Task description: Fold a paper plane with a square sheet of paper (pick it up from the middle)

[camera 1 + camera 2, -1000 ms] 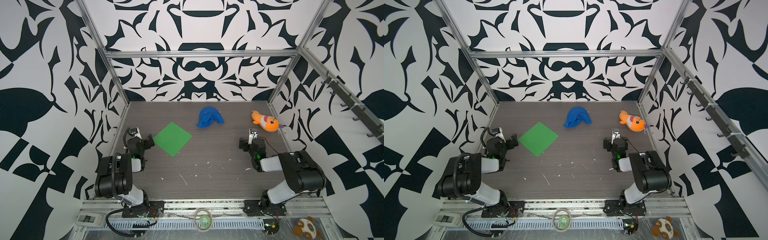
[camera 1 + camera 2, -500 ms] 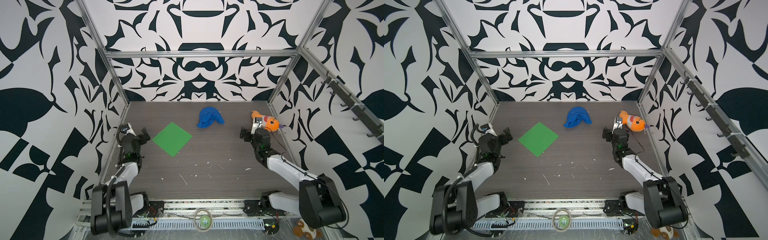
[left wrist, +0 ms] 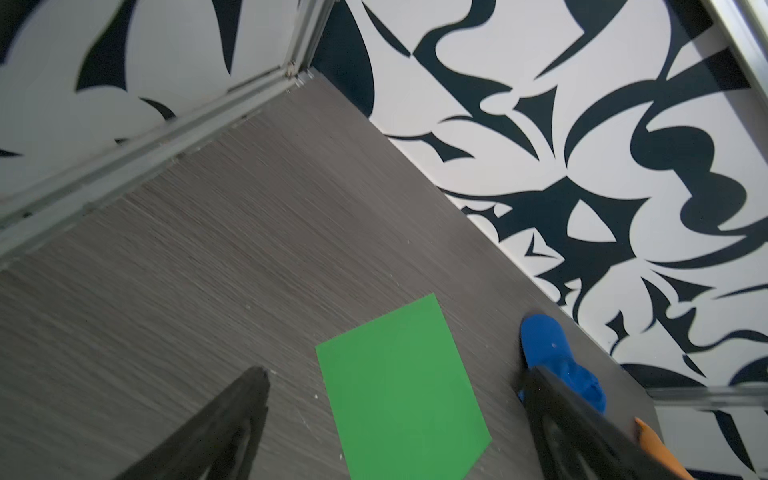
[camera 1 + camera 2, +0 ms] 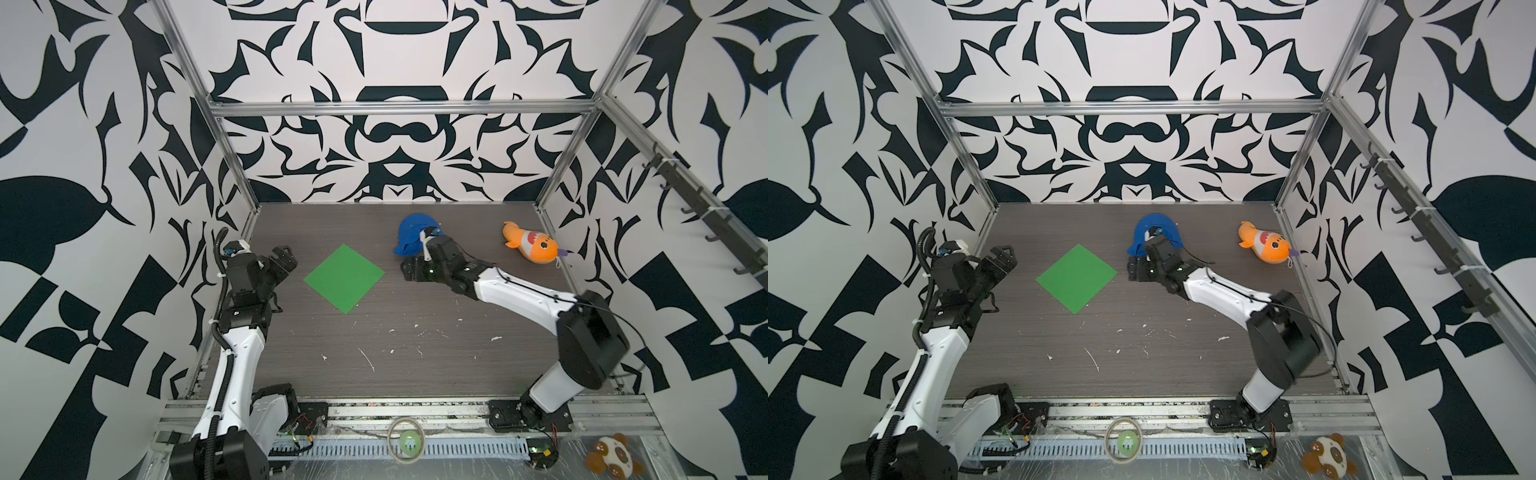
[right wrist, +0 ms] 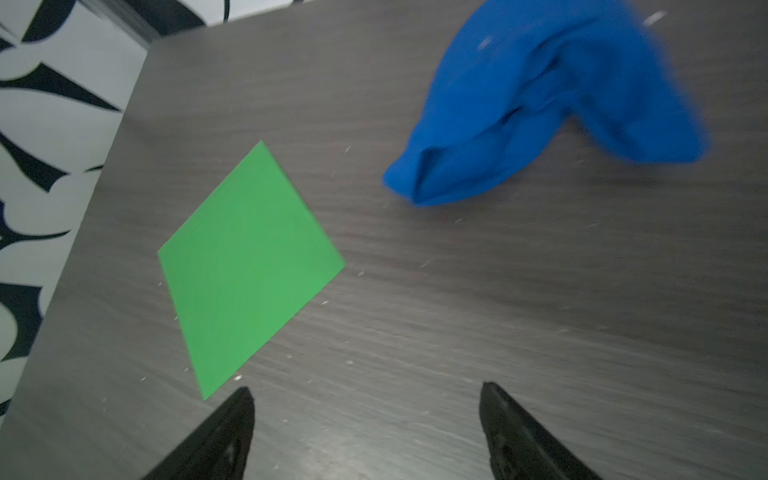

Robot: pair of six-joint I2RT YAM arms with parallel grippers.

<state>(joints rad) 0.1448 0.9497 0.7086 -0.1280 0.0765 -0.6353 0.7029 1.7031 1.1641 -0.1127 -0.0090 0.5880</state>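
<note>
Both arms have extended from rest, so the left gripper (image 4: 284, 259) and right gripper (image 4: 409, 270), jaws spread and empty, now flank the square sheet of paper (image 4: 344, 277), which lies flat and unfolded on the table (image 4: 415, 357), ready for pickup.

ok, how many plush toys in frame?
2. Orange plush fish at the far right of the dark wood-grain table; brown-and-white plush animal off it, front right corner. None apparently hidden.
</note>
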